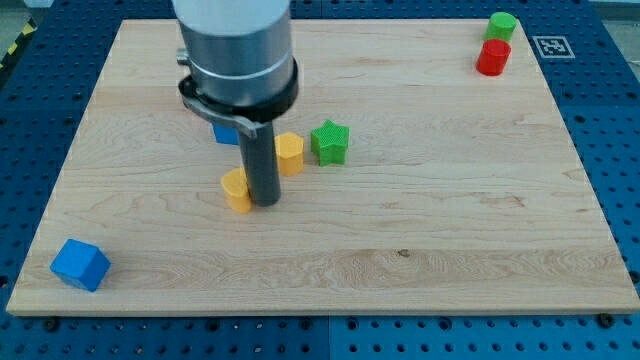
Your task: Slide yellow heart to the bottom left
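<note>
My tip [265, 203] touches the right side of the yellow heart [237, 189], mid-table [450, 250]. I have no hand, only a rod gripping nothing. I judge the push just starting; next, shove it left and nearer, toward the blue cube [80, 264].

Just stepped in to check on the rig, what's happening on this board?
My tip is down on the wooden board, right beside the yellow heart, on its right side in the view. The task is to slide the heart to the bottom left; it sits near the middle. Close by are a yellow block, a green star and a partly hidden blue block. A blue cube occupies the bottom left.
</note>
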